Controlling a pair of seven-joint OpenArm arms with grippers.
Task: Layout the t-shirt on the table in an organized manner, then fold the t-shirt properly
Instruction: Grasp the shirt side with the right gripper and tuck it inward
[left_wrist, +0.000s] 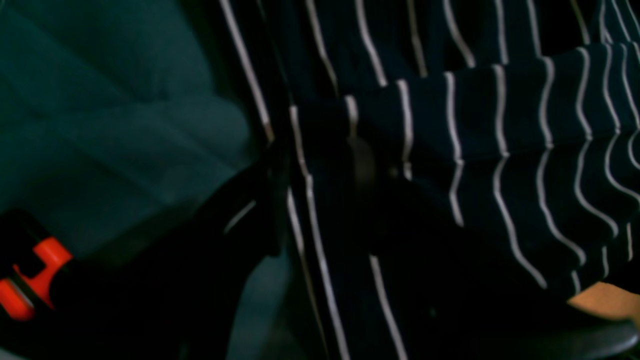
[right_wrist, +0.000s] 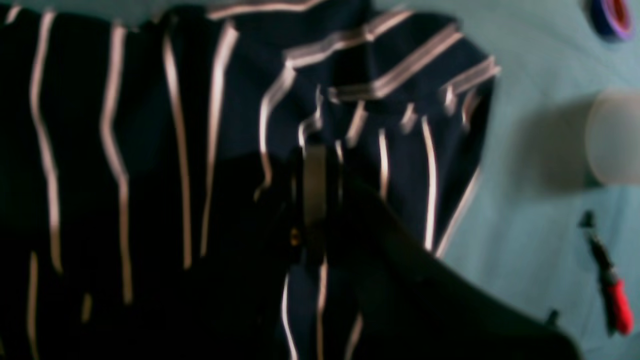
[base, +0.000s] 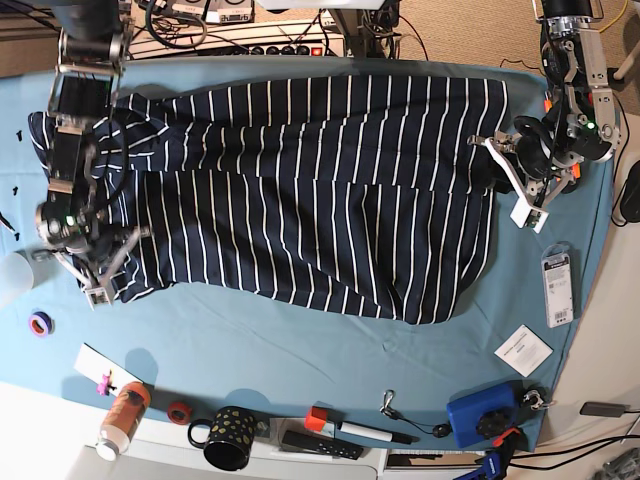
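Starting at the left of the base view, your right claw (base: 100, 283) sits at the t-shirt's (base: 300, 190) near left corner, beside the sleeve. Its wrist view shows the jaws shut but empty above the striped cloth, so you don't have the t-shirt in hand there. A blurred white cup (right_wrist: 612, 137) and a roll of tape (right_wrist: 611, 17) stand clear on the bare tabletop (base: 300, 350) beyond the sleeve.

Moving across, the t-shirt lies stretched across the far half of the tabletop, mostly spread but with a lengthwise fold running through the middle and a slanted, uneven near edge.

At the right, your left claw (base: 512, 172) is at the hem end. Its wrist view is dark and blurred; you cannot tell whether it grips cloth or merely rests partly parted against it.

You look to be in the laying-out step, not folding yet. The next move probably calls for confirming the hem grip and gripping the near left corner, then drawing both ends apart and toward the near side to flatten that fold.
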